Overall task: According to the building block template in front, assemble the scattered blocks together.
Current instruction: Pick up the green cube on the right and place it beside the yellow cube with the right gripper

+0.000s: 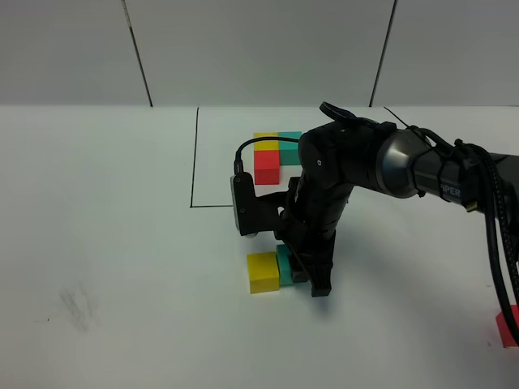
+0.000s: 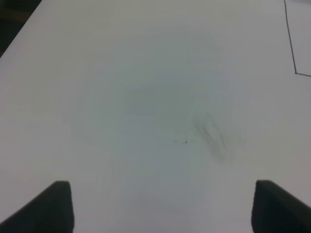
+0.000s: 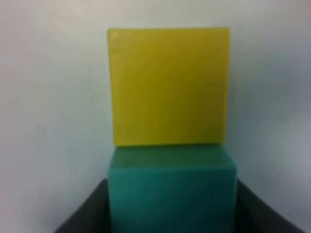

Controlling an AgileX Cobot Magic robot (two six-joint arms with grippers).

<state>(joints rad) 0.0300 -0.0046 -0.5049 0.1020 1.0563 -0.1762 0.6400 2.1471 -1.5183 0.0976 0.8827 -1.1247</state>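
I am working the pairing step. My right gripper (image 1: 304, 279) is clamping the teal cube (image 3: 171, 189) between its jaws. The yellow cube (image 3: 170, 85) is sitting just ahead of the fingertips, touching the teal one face to face. The building block template (image 1: 272, 154) is lying beyond the gripper, and the red cube (image 1: 508, 326) is waiting well apart from it, back toward its arm's base. My left gripper (image 2: 163, 208) is hanging released, holding nothing. Next, I judge, I am releasing the teal cube, lifting clear without nudging the pair, then fetching the red cube to seat against the yellow.
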